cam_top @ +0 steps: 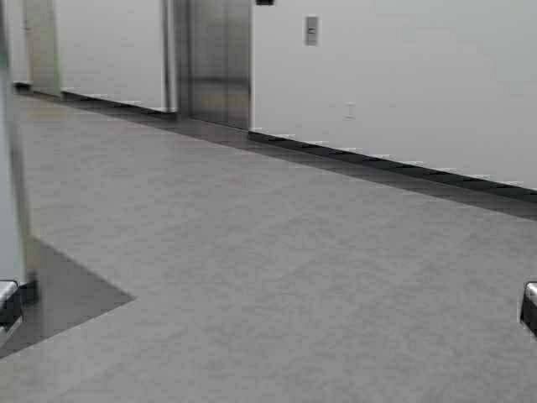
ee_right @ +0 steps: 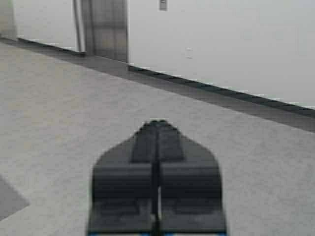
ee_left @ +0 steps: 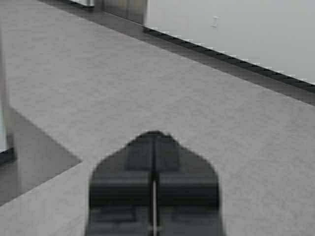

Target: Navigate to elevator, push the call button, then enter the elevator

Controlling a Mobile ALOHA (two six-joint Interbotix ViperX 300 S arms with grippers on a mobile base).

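From the high view, a wide grey floor (cam_top: 277,252) runs forward to a white wall (cam_top: 403,75) with a dark baseboard strip (cam_top: 394,164) along its foot. The elevator (cam_top: 214,59) stands far off, left of centre, its brushed steel set into that wall. The call button (cam_top: 311,30) is a small grey plate on the wall just right of the elevator, high up. Lower and farther right sits a small white outlet plate (cam_top: 350,110). A white pillar (cam_top: 10,168) rises at the near left edge, with a darker floor patch (cam_top: 67,294) at its base. Only slivers of the two arms show at the left and right edges.

In the left wrist view, the left gripper (ee_left: 154,142) hangs above the floor, its two dark fingers pressed together with only a thin seam between them, holding nothing. The elevator's lower edge (ee_left: 125,7) shows far ahead, and the outlet plate (ee_left: 214,21) on the wall.

In the right wrist view, the right gripper (ee_right: 157,132) is likewise closed and empty above the floor. The elevator (ee_right: 104,27) is far ahead to the left, the call button (ee_right: 163,5) just right of it at the top edge
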